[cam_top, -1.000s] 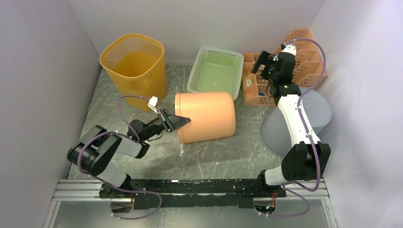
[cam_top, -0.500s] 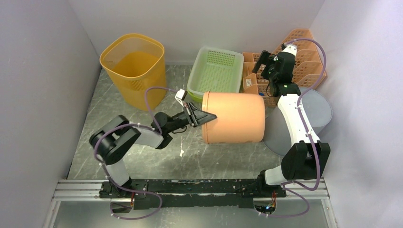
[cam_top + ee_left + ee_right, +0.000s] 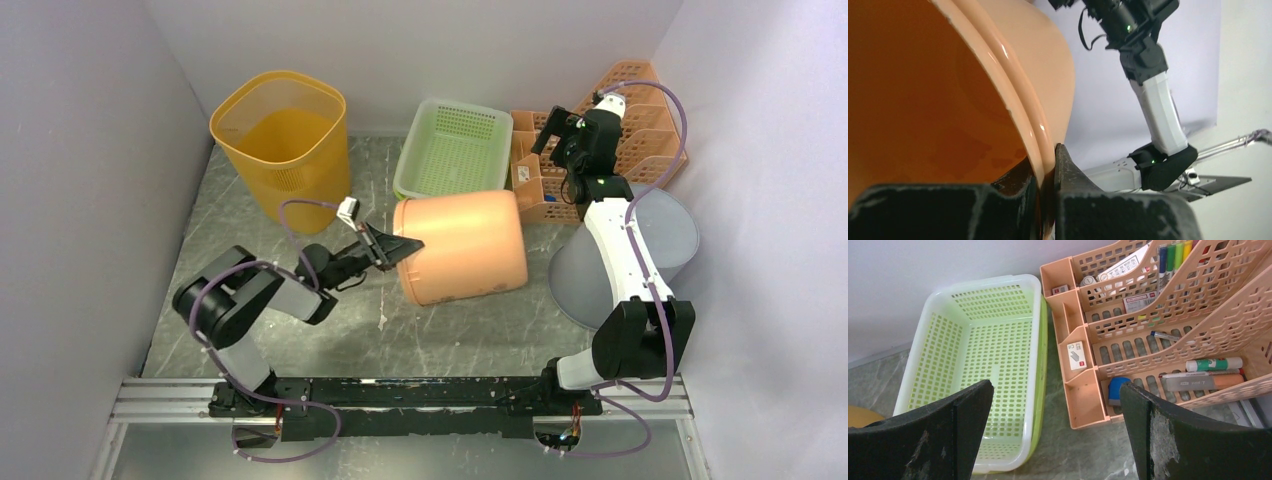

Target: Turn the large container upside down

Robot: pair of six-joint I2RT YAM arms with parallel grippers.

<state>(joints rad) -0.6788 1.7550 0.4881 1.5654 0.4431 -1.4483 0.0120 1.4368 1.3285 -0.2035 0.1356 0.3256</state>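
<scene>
The large container is a peach-orange plastic bin (image 3: 465,245) lying on its side in mid table, its open mouth facing left. My left gripper (image 3: 400,246) is shut on its rim. In the left wrist view the rim (image 3: 1035,132) runs between my two black fingers, one inside and one outside the wall, and the gripper (image 3: 1048,165) pinches it. My right gripper (image 3: 556,128) is open and empty, high at the back right, above the gap between the green basket and the organiser; its fingers (image 3: 968,405) stand wide apart.
A yellow bin (image 3: 285,140) stands upright at the back left. A green perforated basket (image 3: 455,145) sits behind the container. An orange desk organiser (image 3: 620,120) with pens fills the back right corner. A grey bin (image 3: 660,245) lies under the right arm.
My left arm swung the container right and up, then back left and down; it now lies tilted, between its two earlier places. The right arm has not moved.
</scene>
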